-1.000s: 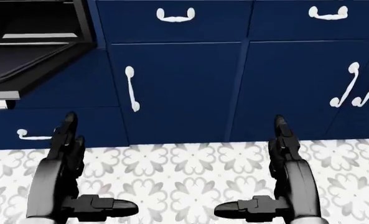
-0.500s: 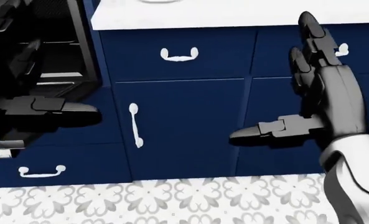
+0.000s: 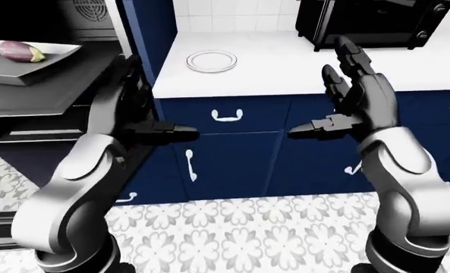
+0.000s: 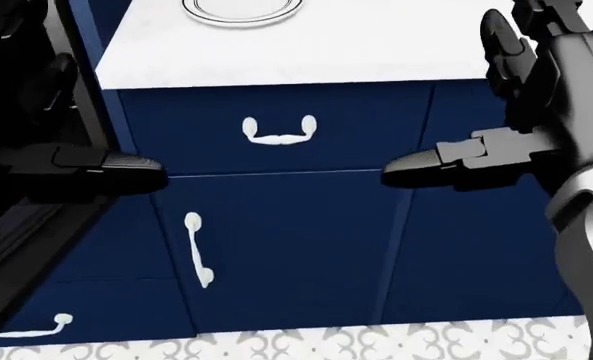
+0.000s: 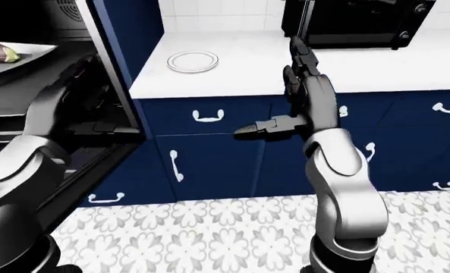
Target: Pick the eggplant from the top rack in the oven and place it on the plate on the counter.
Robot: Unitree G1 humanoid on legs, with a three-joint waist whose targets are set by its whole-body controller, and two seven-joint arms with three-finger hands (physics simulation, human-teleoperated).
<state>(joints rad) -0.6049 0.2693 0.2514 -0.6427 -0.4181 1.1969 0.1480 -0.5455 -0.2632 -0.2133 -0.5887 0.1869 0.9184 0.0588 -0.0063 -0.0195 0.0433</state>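
Note:
The purple eggplant [image 3: 16, 51] lies on a grey tray [image 3: 54, 63] on the oven's top rack, at the top left of the left-eye view. The white plate [image 3: 212, 61] sits empty on the white counter [image 3: 285, 68], right of the oven. My left hand [image 3: 160, 102] is open and empty, raised beside the oven opening, below and right of the eggplant. My right hand [image 3: 319, 91] is open and empty, held up before the counter's edge, right of the plate. In the head view only the plate's lower rim [image 4: 241, 10] shows.
A black countertop oven [image 3: 369, 23] stands on the counter at the top right. Blue drawers and cupboard doors with white handles [image 4: 279, 131] run below the counter. The open oven door [image 5: 95, 165] juts out at the lower left. The floor [image 3: 247, 233] is patterned tile.
The whole head view has shifted upward, bringing the counter and plate into sight. Both hands have risen from near the floor to counter height and stayed open.

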